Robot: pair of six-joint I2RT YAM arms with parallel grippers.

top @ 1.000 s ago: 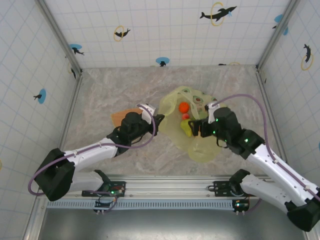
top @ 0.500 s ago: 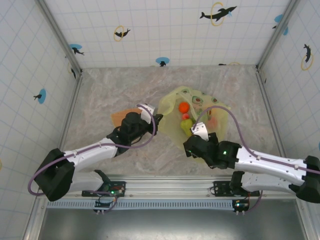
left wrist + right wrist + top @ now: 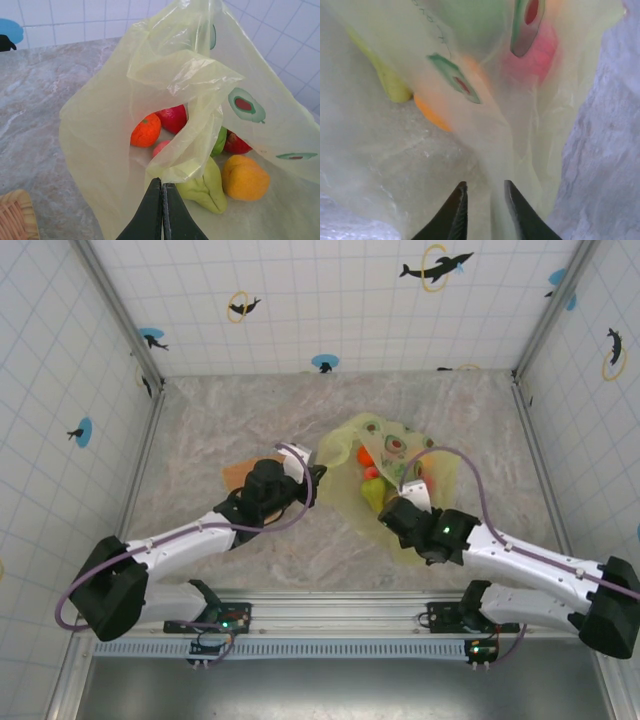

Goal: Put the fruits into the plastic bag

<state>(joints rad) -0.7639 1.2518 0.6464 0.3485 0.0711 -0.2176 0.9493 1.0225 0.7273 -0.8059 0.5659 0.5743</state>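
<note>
Left wrist: left gripper [image 3: 162, 212] fingers pressed together, pinching the plastic bag [image 3: 95, 130] rim; fruits [image 3: 146, 131] lie inside, beyond. Right wrist: right gripper [image 3: 483, 210] fingers spread over bag film. Loading looks finished; next probably a gentle release.

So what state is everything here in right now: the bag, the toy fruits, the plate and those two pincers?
Translucent yellow-green plastic bag: one edge held up, mouth open.
Small glossy toy fruits: lying inside the bag.
Left pincer: shut on the bag's edge.
Right pincer: open, a fold of the bag between its fingers.
Flat orange fan-shaped plate: flat on the table, partly hidden under the left arm.
</note>
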